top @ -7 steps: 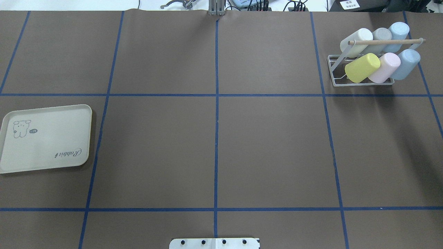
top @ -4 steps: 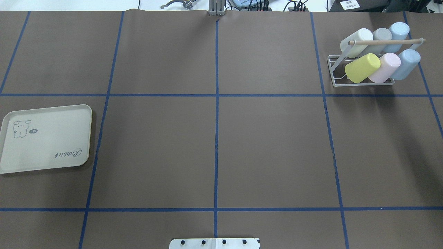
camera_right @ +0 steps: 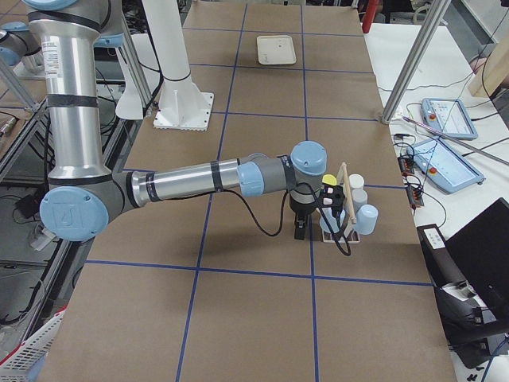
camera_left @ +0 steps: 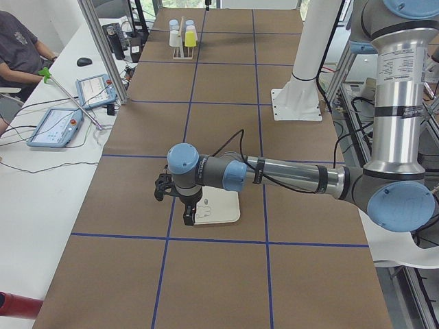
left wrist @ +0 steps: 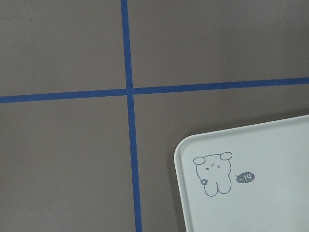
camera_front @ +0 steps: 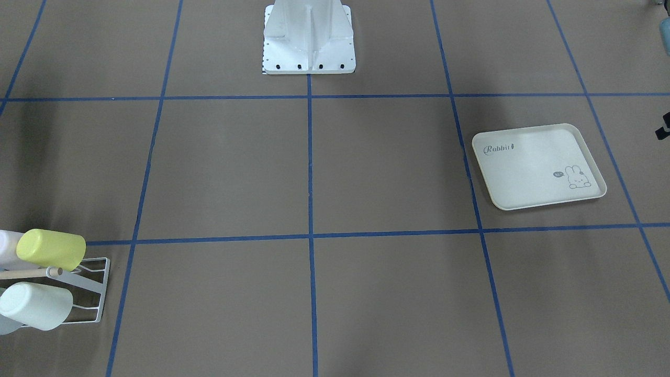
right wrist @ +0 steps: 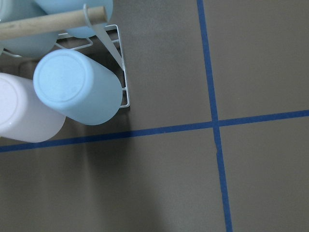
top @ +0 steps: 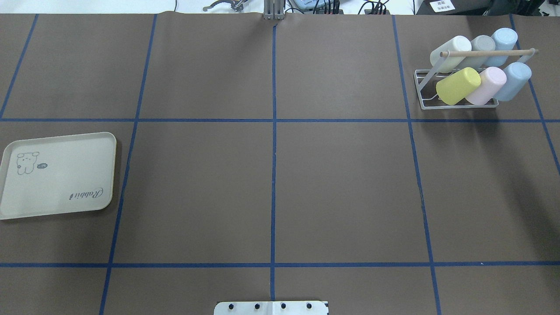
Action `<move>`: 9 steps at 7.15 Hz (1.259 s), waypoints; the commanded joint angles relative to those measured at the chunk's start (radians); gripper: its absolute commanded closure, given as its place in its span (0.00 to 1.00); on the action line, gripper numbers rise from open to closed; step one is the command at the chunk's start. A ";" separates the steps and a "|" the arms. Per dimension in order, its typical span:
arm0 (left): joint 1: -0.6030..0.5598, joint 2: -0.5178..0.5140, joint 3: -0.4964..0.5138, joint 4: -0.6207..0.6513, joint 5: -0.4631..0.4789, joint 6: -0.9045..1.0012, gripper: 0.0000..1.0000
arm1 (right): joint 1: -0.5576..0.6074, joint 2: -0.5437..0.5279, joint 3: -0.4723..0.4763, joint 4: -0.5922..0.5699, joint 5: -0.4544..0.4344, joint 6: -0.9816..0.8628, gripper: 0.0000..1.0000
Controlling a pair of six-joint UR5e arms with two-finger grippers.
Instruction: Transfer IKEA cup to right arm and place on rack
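**White wire rack loaded, looks like wrap-up**

Six cups parked on the rack (top: 457, 106): cream cup (top: 450, 52), grey cup (top: 482, 43), back blue cup (top: 503, 39) behind; yellow cup (top: 457, 85), pink cup (top: 486, 85), front blue cup (top: 512, 81) ahead. All tipped, wooden dowel (top: 488, 53) across above them. No telling the IKEA cup from the rest, prob one of these six, w/ no cup seen on the Rabbit tray (top: 57, 188) or elsewhere on the table (top: 341, 188). So imo hand-over + placing done, only the retreat left.

Spotted the left gripper (camera_left: 187, 209) hanging over the tray's corner and the right gripper (camera_right: 301, 227) just beside the rack, robot side. Side cams only for both, so can't tell the jaw gap on either; no cup seen at either tho.

Next move, guessing: raise the right arm up and back, w/o clipping the dowel end or the front row. Rack tucked toward the far right corner, near the operators' edge, so not much slack outward. Tons of open brown paper btwn tray and rack for parking both arms.
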State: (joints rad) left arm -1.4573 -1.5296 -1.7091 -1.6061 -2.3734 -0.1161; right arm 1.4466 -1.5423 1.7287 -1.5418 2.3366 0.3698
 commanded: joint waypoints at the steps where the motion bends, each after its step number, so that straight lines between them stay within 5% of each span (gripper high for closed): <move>1: 0.000 -0.006 0.023 0.005 -0.059 -0.002 0.00 | 0.001 -0.009 -0.012 0.003 0.035 -0.002 0.01; 9: -0.037 -0.035 0.016 0.080 -0.061 -0.001 0.00 | 0.054 -0.039 -0.092 -0.009 0.029 -0.212 0.01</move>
State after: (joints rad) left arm -1.4908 -1.5650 -1.6919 -1.5250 -2.4355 -0.1180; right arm 1.4999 -1.5747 1.6412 -1.5509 2.3715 0.1593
